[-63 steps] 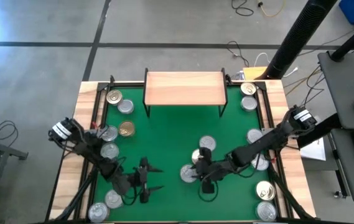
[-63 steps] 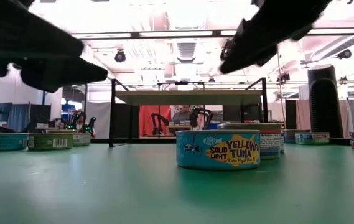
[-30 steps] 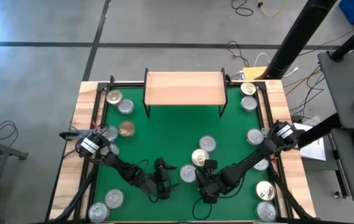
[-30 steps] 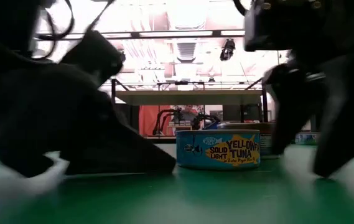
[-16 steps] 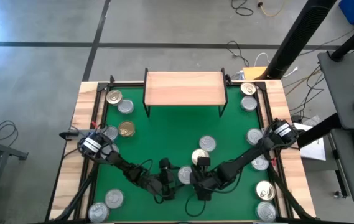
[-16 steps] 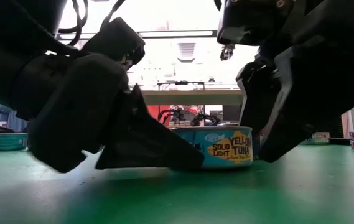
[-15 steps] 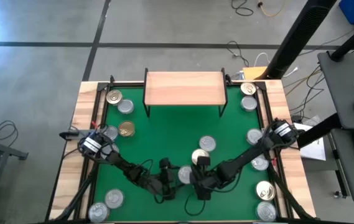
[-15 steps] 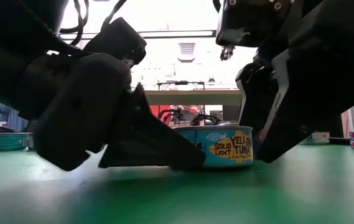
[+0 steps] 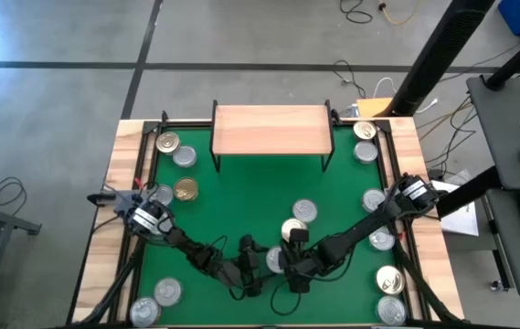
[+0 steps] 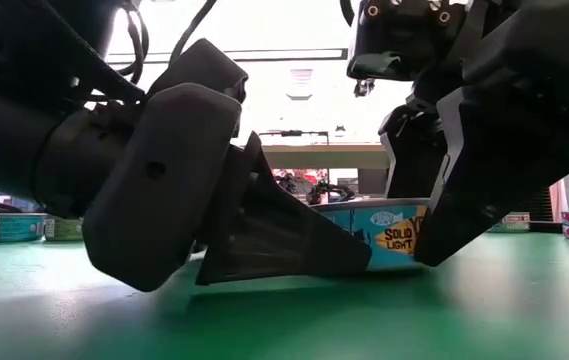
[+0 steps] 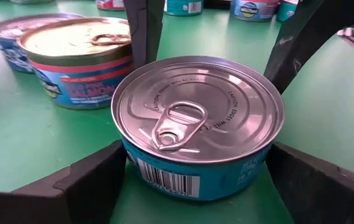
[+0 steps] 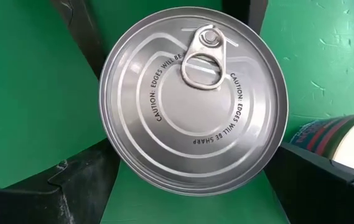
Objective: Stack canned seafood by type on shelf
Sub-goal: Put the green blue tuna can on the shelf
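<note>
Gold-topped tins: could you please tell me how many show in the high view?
5 gold-topped tins: two near the left edge, one mid-table, two near the right edge. Others may be hidden.

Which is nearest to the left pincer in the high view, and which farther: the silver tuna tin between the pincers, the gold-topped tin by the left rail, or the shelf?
From the left pincer:
1. The silver tuna tin, right at its fingers, near the table's front centre.
2. The gold-topped tin, up the left side of the mat.
3. The shelf, at the far edge.
</note>
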Robot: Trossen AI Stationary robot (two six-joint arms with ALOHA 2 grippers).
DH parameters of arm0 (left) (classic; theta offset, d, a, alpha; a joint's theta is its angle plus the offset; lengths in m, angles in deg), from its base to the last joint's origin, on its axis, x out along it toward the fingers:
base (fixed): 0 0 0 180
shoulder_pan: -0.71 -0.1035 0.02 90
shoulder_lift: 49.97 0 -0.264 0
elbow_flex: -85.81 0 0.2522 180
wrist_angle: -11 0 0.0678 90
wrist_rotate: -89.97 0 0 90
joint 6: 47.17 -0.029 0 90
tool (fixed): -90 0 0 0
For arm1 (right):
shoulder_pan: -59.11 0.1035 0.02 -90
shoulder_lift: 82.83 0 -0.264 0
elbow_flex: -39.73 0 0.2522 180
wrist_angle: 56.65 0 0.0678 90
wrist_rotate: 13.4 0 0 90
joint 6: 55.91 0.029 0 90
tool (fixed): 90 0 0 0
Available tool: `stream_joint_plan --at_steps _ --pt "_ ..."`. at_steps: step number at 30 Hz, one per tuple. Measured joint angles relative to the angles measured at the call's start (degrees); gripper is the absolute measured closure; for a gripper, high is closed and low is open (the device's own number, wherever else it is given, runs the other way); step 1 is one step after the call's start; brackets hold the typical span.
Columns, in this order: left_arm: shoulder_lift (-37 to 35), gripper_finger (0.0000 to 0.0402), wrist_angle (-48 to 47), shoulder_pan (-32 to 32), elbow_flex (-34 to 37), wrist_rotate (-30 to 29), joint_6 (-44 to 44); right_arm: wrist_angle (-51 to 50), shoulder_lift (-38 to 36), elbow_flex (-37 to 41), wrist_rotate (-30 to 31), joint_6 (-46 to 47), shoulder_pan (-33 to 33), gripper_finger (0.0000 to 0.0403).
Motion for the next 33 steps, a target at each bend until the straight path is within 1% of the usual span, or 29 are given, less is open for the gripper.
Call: stream_joint_plan --at_steps 3,5,12,17,33 --pt "-0.22 0.0024 -0.38 -0.15 0.27 2.77 0.2 0.33 0.0 -0.01 -0.26 -0.27 0.04 0.0034" --pt "-0.24 0.0016 -0.42 -0.17 0.27 3.51 0.1 0.61 -0.02 -0.02 -0.34 -0.36 0.04 0.0034" --pt "-0.07 0.0006 -0.92 -0.06 -0.37 2.29 -3.54 1.29 -0.02 -0.02 -0.11 -0.32 0.04 0.0034" --pt "0.11 0.0005 -1.63 -0.04 -1.72 1.68 -3.34 2.09 -0.04 0.07 0.15 -0.2 0.04 0.0034" --pt "0.28 0.0005 0.76 -0.08 -1.85 1.64 -2.23 3.94 -0.15 0.39 0.52 -0.27 0.05 0.0034"
